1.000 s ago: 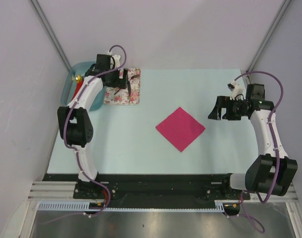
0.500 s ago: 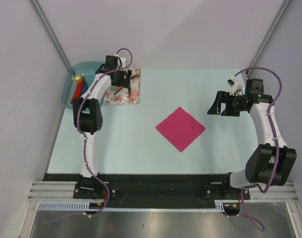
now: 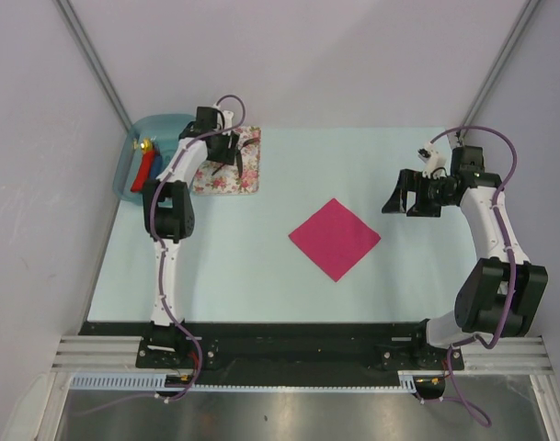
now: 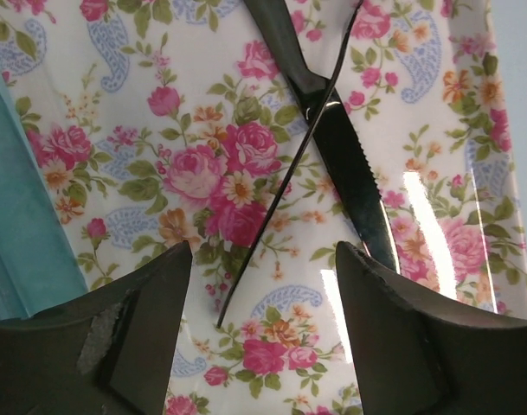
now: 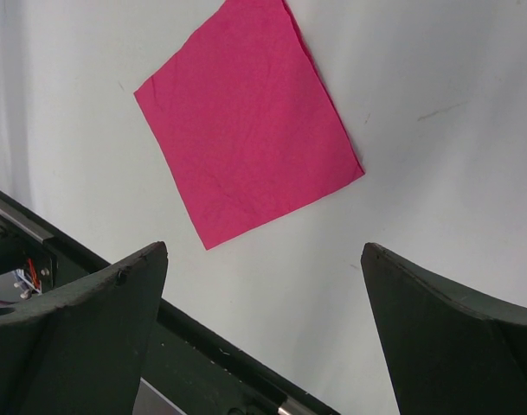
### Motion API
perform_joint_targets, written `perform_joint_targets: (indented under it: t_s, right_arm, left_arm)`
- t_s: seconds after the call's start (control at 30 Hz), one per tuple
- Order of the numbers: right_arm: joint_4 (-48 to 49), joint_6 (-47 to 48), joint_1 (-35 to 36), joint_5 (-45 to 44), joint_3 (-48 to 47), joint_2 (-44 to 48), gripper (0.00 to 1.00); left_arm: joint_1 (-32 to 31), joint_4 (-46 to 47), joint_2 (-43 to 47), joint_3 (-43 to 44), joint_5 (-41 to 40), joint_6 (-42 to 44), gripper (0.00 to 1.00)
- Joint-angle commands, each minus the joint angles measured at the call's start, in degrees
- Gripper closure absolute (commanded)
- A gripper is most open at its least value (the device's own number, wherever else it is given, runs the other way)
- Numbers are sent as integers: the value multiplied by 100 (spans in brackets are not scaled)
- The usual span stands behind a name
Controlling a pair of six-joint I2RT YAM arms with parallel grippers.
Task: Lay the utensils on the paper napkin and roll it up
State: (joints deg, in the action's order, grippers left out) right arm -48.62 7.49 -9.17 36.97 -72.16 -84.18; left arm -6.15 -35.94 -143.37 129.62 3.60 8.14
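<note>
Overhead view of a pale blue table (image 3: 427, 266) with two white robot arms bolted at its near edge. A magenta-pink square paper napkin (image 3: 335, 239) lies flat and bare near the middle of the table, turned like a diamond. At the far left corner is a white rose-print tray (image 3: 247, 175), with the left pincer (image 3: 222, 158) hanging directly over it.

The left wrist view shows the pincer's two dark fingers apart and holding nothing. Between and beyond them, a slim dark table knife (image 4: 345, 164) with a serrated edge lies on the tray. A thinner dark utensil (image 4: 272, 216), probably the fork seen by its handle, crosses the knife. Its near tip points into the gap between the fingers.

The right pincer (image 3: 401, 196) hovers well to the right of the napkin, fingers spread wide and empty. Its wrist view looks down on the napkin (image 5: 246, 121).

No utensil has been lifted yet, so the task appears to be at its first pick.

The main risks:
- Because the utensils cross, closing here could catch both, or flick one aside.
- The thin handle lies flat, so the fingers may slide over it or scrape on the hard tray instead.
- The light napkin could shift or crumple when a utensil is set down on it.
</note>
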Motion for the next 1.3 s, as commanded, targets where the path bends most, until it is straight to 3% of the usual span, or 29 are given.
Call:
perform_joint_targets:
  t_s: [0.0,0.23,0.43,0.53,0.83,1.1,1.27]
  right_arm:
    - [-60,-2,12,109,-325,-11,0]
    - [-139,34,-15,161,-457,-116,0]
    - [-227,121,-102,214,-544,-186,0]
    - [-262,174,-138,232,-588,-186,1]
    - [-402,464,-234,310,-782,-204,3]
    - [-306,482,-243,565,-1203,-327,3]
    - [80,-71,-252,917,-1458,-362,3]
  left_arm:
    - [62,-211,-112,362,9,232,28]
    - [79,-387,-235,362,238,241,31]
    - [97,-738,-420,450,457,109,42]
    - [97,-826,-411,441,545,56,52]
    - [88,-853,-34,292,669,-129,100]
    - [88,-827,940,21,941,-462,100]
    - [88,-581,1811,-480,1441,-962,100]
